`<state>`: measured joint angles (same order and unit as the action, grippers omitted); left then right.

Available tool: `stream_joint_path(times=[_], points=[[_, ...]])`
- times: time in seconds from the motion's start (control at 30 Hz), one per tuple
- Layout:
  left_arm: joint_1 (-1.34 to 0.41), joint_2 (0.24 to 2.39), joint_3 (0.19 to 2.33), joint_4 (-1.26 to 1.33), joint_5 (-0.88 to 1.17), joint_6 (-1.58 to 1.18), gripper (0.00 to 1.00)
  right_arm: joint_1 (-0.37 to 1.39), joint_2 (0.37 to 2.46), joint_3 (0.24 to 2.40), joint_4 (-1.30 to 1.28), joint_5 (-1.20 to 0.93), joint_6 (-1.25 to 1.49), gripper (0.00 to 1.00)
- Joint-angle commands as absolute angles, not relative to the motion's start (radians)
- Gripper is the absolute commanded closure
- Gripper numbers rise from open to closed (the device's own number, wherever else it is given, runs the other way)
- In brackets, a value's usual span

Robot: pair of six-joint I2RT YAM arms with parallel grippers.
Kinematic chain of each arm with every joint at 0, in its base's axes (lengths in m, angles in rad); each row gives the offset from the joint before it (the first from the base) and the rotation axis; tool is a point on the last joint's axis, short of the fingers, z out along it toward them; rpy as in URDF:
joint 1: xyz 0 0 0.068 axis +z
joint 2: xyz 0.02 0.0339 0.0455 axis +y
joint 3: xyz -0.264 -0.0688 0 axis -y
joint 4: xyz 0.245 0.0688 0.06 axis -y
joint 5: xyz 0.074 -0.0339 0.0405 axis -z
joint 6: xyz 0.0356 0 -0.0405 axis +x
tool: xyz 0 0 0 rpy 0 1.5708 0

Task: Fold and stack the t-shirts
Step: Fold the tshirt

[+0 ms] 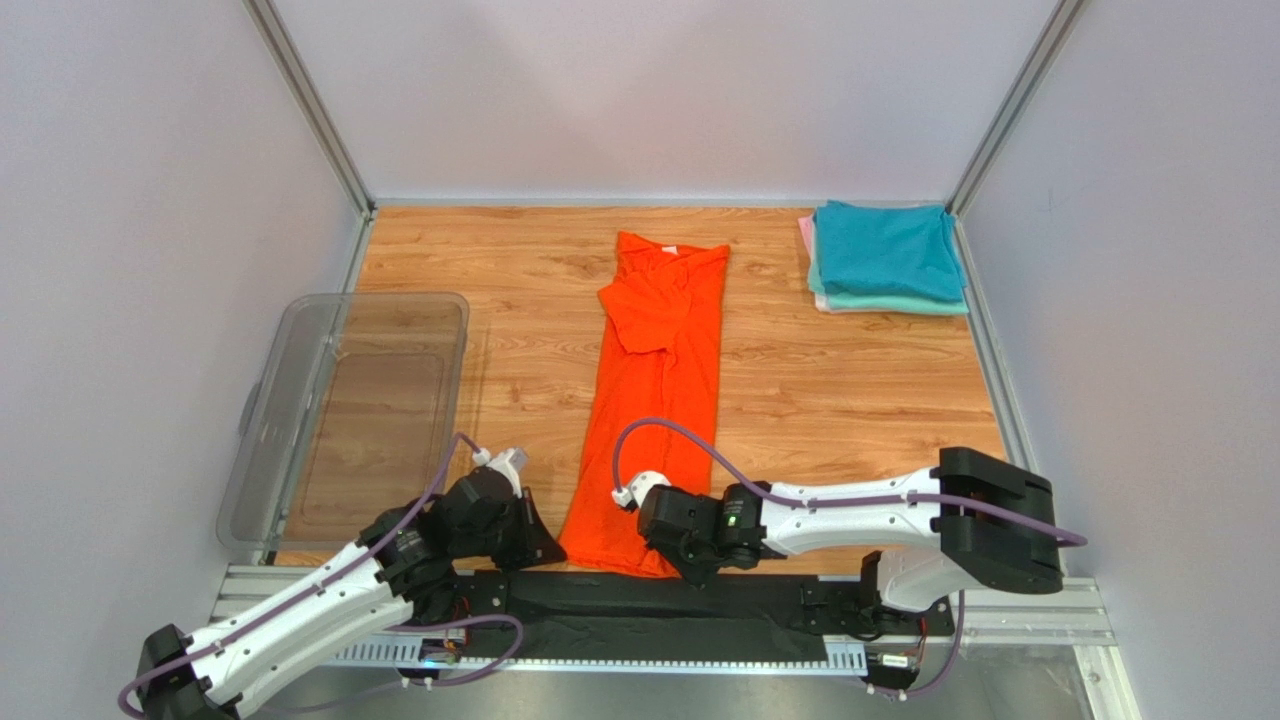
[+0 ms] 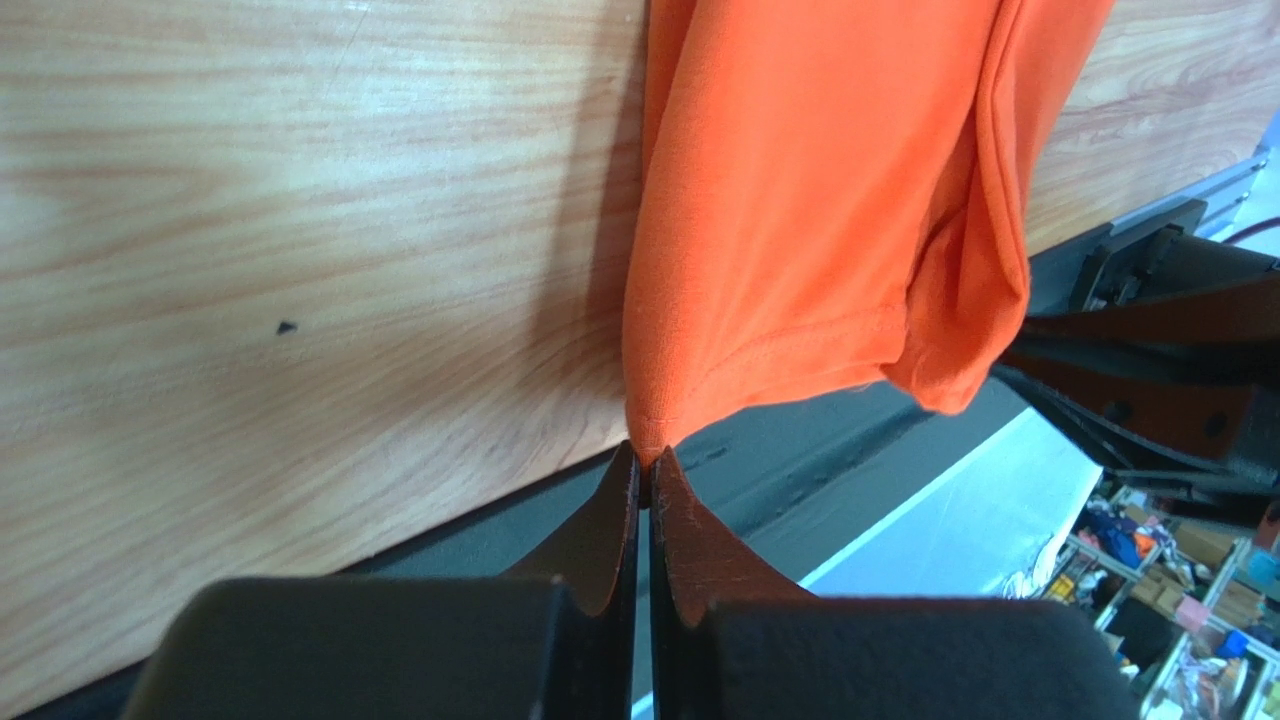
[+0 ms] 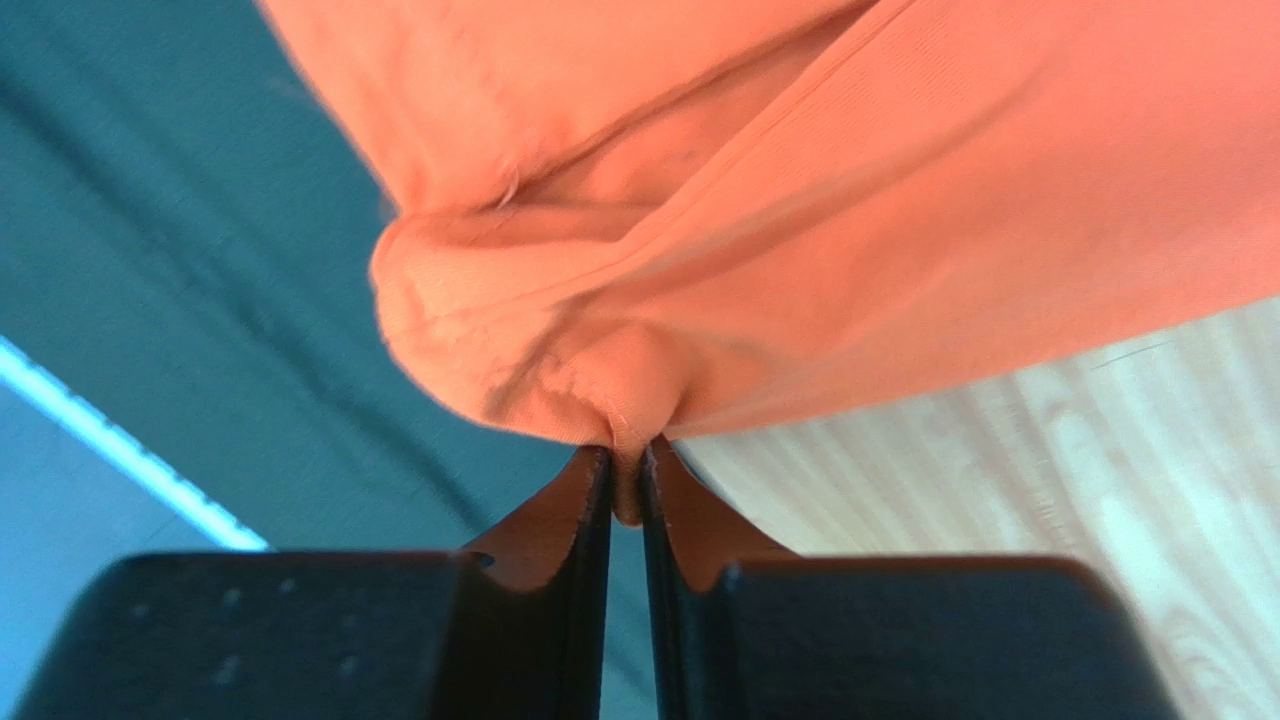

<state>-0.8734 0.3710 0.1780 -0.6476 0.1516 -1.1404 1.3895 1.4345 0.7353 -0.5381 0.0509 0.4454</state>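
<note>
The orange t-shirt (image 1: 655, 383) lies in a long narrow strip down the middle of the wooden table, collar end far, hem end at the near edge. My left gripper (image 1: 544, 546) is shut on the hem's left corner (image 2: 649, 435). My right gripper (image 1: 658, 552) is shut on the hem's right corner (image 3: 624, 428). Both corners sit at the table's near edge. A folded stack with the teal t-shirt (image 1: 890, 249) on top, mint green (image 1: 887, 303) and pale pink (image 1: 807, 240) edges below, rests at the far right corner.
A clear plastic tub (image 1: 349, 413) stands along the table's left side. A black mat and metal rail (image 1: 661, 615) run along the near edge under the grippers. Grey walls enclose the table on three sides.
</note>
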Motion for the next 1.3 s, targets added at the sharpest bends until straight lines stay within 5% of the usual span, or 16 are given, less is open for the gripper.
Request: stream_joint_path(times=[0.0, 0.33, 0.87, 1.27], points=[[-0.871, 0.321, 0.236, -0.747, 0.179, -1.155, 1.0, 1.433, 1.362, 0.749, -0.552, -0.023, 0.495, 0.89], [-0.871, 0.324, 0.357, -0.752, 0.072, -1.068, 1.0, 1.413, 1.275, 0.787, -0.621, 0.06, 0.523, 0.9], [-0.854, 0.793, 0.658, -0.554, -0.212, -0.824, 1.0, 1.115, 1.262, 0.928, -0.716, 0.254, 0.313, 0.91], [-0.669, 1.061, 0.862, -0.411, -0.054, -0.647, 1.0, 0.924, 1.334, 1.051, -0.663, 0.25, 0.161, 0.93]])
